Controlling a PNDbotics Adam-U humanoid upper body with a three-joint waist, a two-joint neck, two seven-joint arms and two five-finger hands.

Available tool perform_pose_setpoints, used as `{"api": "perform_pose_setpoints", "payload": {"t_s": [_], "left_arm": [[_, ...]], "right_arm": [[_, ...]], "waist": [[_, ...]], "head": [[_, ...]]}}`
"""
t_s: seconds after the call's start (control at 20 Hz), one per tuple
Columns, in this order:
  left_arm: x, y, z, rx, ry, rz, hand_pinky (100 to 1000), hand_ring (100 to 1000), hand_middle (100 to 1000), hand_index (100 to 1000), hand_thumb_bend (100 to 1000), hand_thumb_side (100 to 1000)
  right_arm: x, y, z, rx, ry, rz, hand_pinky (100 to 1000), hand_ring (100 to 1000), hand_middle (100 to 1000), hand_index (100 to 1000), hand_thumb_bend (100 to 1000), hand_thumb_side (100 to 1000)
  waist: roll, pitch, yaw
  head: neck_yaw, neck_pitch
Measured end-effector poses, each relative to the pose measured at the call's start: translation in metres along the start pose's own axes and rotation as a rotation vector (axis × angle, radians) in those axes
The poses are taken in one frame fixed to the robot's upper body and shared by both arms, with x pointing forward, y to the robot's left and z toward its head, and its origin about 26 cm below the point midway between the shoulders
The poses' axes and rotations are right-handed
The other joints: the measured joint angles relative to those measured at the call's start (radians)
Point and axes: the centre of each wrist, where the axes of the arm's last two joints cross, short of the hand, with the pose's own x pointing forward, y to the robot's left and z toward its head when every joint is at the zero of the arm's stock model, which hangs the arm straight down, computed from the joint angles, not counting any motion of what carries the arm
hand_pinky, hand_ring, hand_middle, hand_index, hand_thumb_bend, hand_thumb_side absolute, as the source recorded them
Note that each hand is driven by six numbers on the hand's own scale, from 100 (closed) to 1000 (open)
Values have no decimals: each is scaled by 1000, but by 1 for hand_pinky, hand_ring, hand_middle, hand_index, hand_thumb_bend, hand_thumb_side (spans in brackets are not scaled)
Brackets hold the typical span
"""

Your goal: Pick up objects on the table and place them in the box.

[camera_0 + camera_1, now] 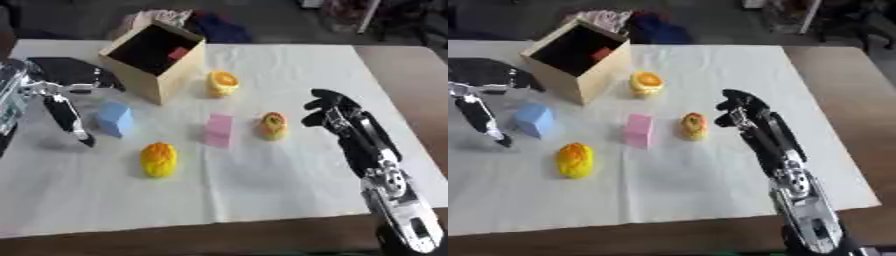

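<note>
Toward the right edge of the white sheet [262, 200] that covers the table, the right hand [328, 111] is open and holds nothing; it is near an orange-and-yellow object [273, 125] but apart from it. By the left edge, the left hand [66, 97] is open, fingers straight and pointing down at the sheet just beside a blue block [115, 119]. A pink block [219, 130] stands mid-sheet, a yellow object [159, 159] nearer the front edge, and another yellow-orange object [222, 83] just beside the box [175, 75]. That wooden box sits tilted at the back, left of centre, with something red [178, 53] inside.
</note>
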Motion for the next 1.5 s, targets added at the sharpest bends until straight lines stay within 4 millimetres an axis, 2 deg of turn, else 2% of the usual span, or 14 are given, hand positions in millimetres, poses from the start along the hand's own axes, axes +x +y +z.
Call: {"api": "perform_pose_setpoints", "payload": {"t_s": [0.25,0.4,0.75,0.85,1.15,1.5], "left_arm": [[2,-4,-5,12,15,5,828,808,825,921,706,408],[2,-9,-8,11,25,17,801,746,767,878,644,393],[2,-14,-7,46,29,49,725,518,505,657,390,305],[2,-12,-7,75,14,63,717,504,479,631,369,295],[-2,12,10,160,-19,74,715,501,475,629,377,286],[-13,63,38,307,33,71,722,541,520,678,360,231]], "right_arm": [[-1,0,0,1,4,-1,677,590,634,815,100,671],[-1,0,-1,3,3,-2,677,590,634,815,100,673],[-1,1,-1,4,4,-3,677,590,634,816,100,677],[-1,1,-1,4,4,-3,677,589,634,816,100,678],[-1,1,-1,4,4,-3,677,589,634,816,100,678],[-1,1,-1,4,4,-3,677,589,634,816,100,682]], "waist": [[-3,0,-7],[-5,1,-11],[-5,1,-12],[-5,1,-12],[-5,1,-11],[-5,1,-10]], "head": [[3,0],[5,0],[7,0],[7,0],[6,0],[4,0]]}}
